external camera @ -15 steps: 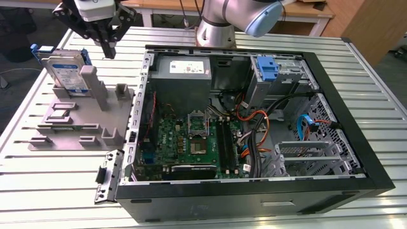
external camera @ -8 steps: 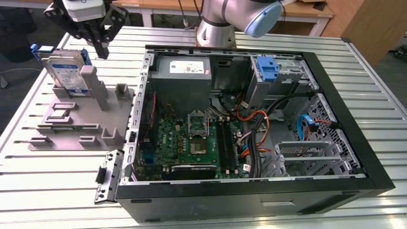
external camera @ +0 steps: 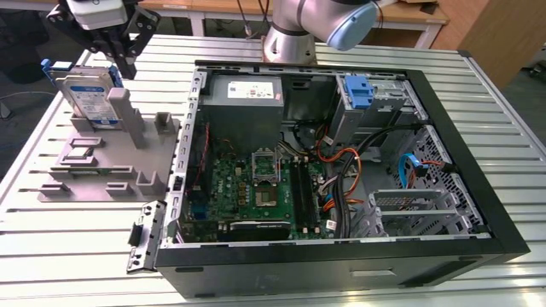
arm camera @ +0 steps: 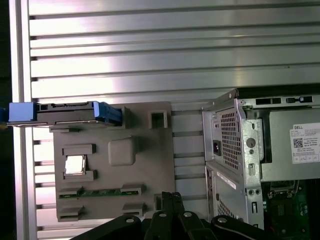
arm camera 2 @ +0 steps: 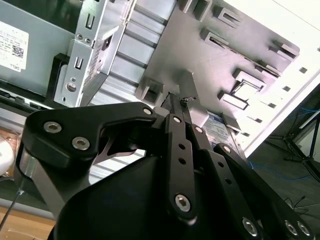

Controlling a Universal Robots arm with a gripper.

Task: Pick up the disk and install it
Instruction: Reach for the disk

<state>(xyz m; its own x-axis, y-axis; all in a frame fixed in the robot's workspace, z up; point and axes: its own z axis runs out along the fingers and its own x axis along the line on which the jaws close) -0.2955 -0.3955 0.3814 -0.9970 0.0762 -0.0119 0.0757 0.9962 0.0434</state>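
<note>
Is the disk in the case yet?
No, the disk stands upright in the grey fixture, outside the case.

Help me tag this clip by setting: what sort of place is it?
Probably a robotics lab bench: a robot arm, an opened computer case on a slatted metal table, and a grey fixture plate holding the disk upright.

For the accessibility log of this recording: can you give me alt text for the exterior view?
A robot gripper hangs near the top of the disk, which stands on edge in a grey fixture at the exterior view's left. Beside it on the slatted metal table lies an open computer case.
</note>
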